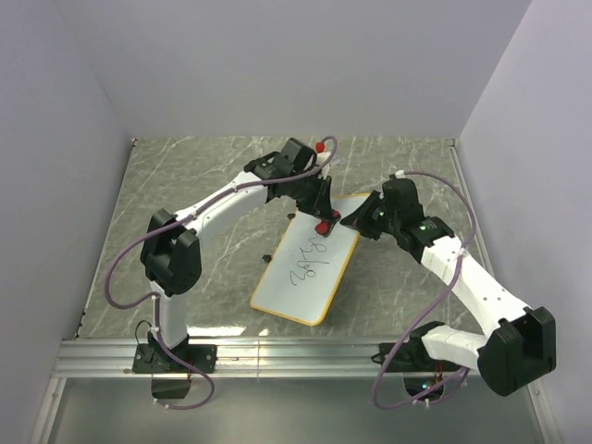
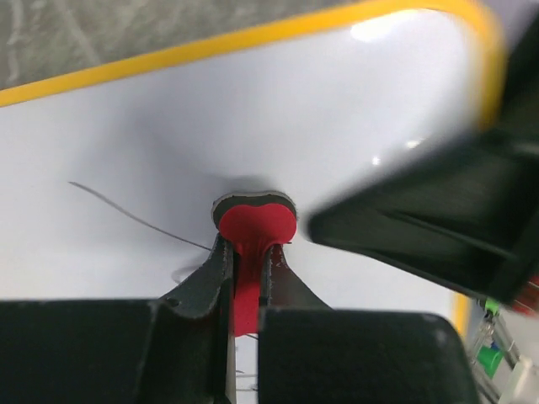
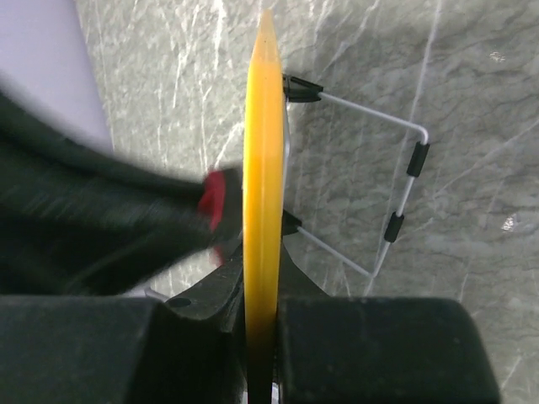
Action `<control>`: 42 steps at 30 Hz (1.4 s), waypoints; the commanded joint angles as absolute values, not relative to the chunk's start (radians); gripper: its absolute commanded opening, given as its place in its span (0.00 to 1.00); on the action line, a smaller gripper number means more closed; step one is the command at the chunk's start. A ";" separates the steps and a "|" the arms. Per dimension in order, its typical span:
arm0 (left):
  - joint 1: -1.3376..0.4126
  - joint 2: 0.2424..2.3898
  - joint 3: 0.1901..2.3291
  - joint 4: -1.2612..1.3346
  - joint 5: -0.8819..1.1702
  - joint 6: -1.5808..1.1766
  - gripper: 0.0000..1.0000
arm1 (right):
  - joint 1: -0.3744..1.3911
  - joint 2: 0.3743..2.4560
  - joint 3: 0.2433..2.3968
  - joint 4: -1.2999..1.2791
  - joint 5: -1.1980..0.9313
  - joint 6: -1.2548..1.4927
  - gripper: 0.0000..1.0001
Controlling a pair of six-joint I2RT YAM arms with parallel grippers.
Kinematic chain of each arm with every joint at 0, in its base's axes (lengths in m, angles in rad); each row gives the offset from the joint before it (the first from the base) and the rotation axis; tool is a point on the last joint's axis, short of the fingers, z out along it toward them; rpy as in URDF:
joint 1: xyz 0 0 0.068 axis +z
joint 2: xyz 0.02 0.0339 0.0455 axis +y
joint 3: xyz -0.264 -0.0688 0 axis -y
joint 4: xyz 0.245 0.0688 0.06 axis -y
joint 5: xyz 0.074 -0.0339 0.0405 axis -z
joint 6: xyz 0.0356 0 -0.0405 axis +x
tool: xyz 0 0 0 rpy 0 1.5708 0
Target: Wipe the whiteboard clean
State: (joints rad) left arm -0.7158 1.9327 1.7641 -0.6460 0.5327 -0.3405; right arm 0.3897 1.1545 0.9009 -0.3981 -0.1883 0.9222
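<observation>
Whiteboard [image 1: 296, 287] rim clenched in right hand [image 3: 261, 286], left hand [image 2: 247, 252] grasping red eraser [image 2: 253, 223] on its face (scribbles [image 1: 310, 254] illegible)

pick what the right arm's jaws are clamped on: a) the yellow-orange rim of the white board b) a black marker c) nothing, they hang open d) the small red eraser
a: in the right wrist view the right arm's jaws are shut on the yellow-orange rim of the flat white rectangular whiteboard, seen edge-on; the small red eraser sits in the left arm's jaws.
</observation>
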 commanded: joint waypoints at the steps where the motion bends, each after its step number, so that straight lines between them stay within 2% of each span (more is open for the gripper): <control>1: -0.690 1.982 1.709 -0.582 0.474 -0.382 0.00 | 0.413 1.163 0.937 -0.457 -0.110 0.811 0.00; 8: -0.650 2.039 1.528 -0.379 0.327 -0.451 0.00 | 0.413 1.166 0.971 -0.495 -0.117 0.799 0.00; 14: -0.629 2.120 1.588 -0.379 0.334 -0.462 0.00 | 0.411 1.158 0.965 -0.495 -0.132 0.802 0.00; 27: -0.741 1.768 1.480 -0.371 0.627 -0.437 0.00 | 0.413 1.209 0.994 -0.503 -0.130 0.778 0.00; 35: -0.750 1.602 1.347 -0.414 0.589 -0.440 0.00 | 0.413 1.236 0.994 -0.480 -0.138 0.802 0.00; 42: -0.735 1.620 1.158 -0.273 0.381 -0.544 0.00 | 0.413 1.255 0.999 -0.468 -0.156 0.831 0.00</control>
